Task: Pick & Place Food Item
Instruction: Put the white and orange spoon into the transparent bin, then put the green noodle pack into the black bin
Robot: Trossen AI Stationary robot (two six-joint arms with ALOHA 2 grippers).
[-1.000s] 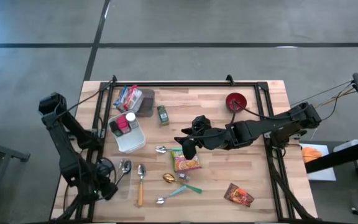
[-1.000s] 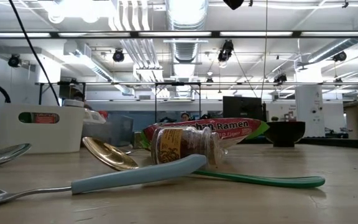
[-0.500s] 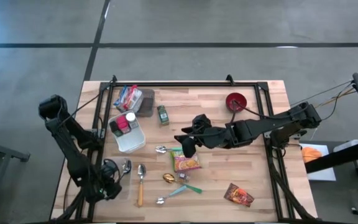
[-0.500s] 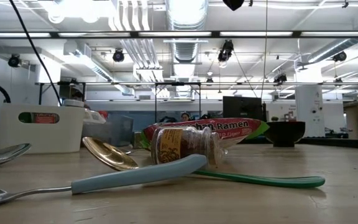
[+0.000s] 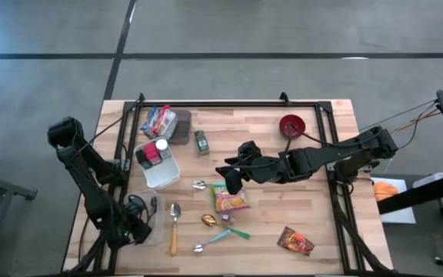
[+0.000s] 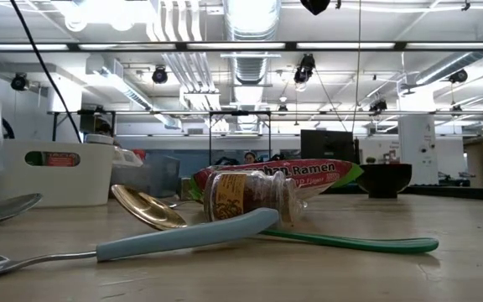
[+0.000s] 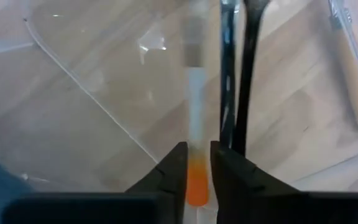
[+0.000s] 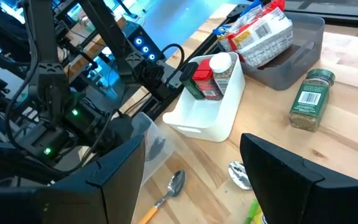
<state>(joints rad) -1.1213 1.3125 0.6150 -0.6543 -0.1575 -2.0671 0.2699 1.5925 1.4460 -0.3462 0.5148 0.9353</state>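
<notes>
Above the orange ramen packet (image 5: 231, 201) mid-desk, the right gripper (image 5: 232, 182) hangs with jaws apart; the left gripper's (image 7: 197, 163) jaws are opening around a utensil's handle in a clear plastic container.

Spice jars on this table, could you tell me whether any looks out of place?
Yes. One spice jar lies tipped on its side among the spoons beside the ramen packet; another jar lies flat by the white bin.

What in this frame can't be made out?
- Left gripper: high view, the arm's own body covers the fingertips.
- Clear container: left wrist view, cut off by edges; contents unreadable.
- Red bowl: inside too small in the high view.
- Brown packet: label too small.
</notes>
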